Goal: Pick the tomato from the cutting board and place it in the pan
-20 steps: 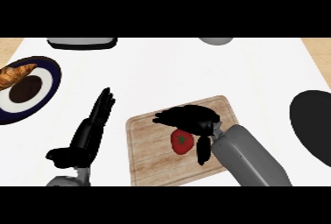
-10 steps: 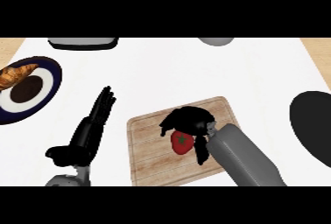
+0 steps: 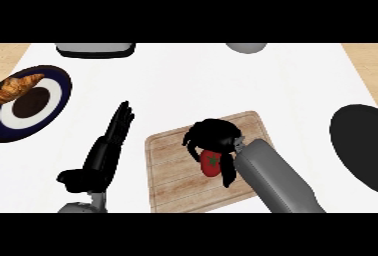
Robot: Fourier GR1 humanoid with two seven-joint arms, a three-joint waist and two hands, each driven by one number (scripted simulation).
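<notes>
A red tomato (image 3: 210,163) lies on the wooden cutting board (image 3: 173,165) near the middle of the head view. My right hand (image 3: 214,135) sits on top of it, fingers curled down round its far side and thumb along its right, hiding part of it. The black pan (image 3: 358,142) lies at the right edge, well apart from the board. My left hand (image 3: 107,150) rests open to the left of the board, fingers straight and pointing away from me.
A dark blue plate (image 3: 52,107) with a croissant (image 3: 18,86) and a dark round centre is at the far left. A grey container (image 3: 94,48) and a grey bowl (image 3: 246,47) stand along the far edge. White countertop lies between board and pan.
My right hand's fingers have curled in closer round the tomato and the hand has moved slightly left and away from me. The left hand has stayed where it was.
</notes>
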